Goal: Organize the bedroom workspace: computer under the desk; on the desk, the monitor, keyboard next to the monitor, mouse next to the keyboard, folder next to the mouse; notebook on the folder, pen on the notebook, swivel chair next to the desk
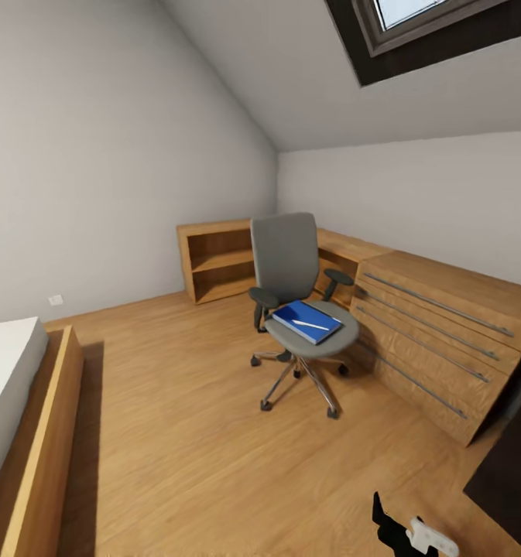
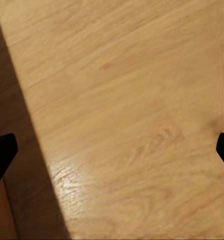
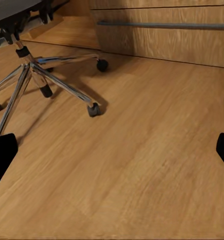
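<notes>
The grey swivel chair (image 1: 291,267) stands mid-room on the wooden floor, beside a low chest of drawers. On its seat lies a blue folder (image 1: 306,321) with a white pen (image 1: 310,326) across it; I cannot make out a separate notebook. The chair's chrome star base (image 3: 47,82) and castors are a short way ahead of my right gripper (image 3: 112,150), which is open over bare floor. My left gripper (image 2: 112,150) is open too, its dark fingertips (image 2: 2,152) wide apart above the floor. Desk, monitor, keyboard, mouse and computer are out of view.
A wooden chest of drawers (image 1: 438,340) runs along the right wall, and an open shelf unit (image 1: 217,263) stands in the far corner. A bed with a wooden frame (image 1: 47,418) is at the left. A dark piece of furniture (image 1: 512,472) cuts in at the lower right.
</notes>
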Tool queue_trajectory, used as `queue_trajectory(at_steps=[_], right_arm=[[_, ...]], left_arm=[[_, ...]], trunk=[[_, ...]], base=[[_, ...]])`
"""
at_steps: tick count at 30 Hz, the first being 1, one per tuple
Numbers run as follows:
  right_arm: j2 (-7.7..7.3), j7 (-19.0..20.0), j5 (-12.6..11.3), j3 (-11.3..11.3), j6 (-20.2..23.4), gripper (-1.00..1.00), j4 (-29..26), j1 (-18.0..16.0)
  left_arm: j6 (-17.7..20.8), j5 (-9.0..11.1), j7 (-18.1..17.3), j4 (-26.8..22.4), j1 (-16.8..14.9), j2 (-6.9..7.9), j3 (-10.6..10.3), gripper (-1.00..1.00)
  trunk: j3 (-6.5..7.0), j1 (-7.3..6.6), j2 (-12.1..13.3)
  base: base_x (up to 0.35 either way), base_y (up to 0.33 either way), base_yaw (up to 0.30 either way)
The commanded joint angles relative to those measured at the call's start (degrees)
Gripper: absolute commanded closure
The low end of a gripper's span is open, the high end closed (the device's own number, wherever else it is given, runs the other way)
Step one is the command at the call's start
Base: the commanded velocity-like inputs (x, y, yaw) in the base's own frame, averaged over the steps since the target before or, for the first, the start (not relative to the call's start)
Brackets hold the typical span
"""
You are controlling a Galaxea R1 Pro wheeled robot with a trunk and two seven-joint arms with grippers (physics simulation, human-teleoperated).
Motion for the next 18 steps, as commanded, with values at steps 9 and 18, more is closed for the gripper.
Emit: queue_trajectory(at_steps=[9,18], right_arm=[[0.52,0.4,0.8,-0.3,-0.1,-1.0,0.1,-0.1],[1.05,-2.3,0.9,-0.3,0.0,-1.0,0.1,-0.1]], left_arm=[[-0.2,0.5,0.4,0.1,0.0,0.06,-0.2,-1.0],[-1.0,0.6,0.4,0.1,0.0,0.08,-0.1,-1.0]], trunk=[[1.64,-2.03,3.6],[2.95,-4.0,7.2]], base=[[-0.286,0.0,-0.265],[-0.029,0.0,-0.251]])
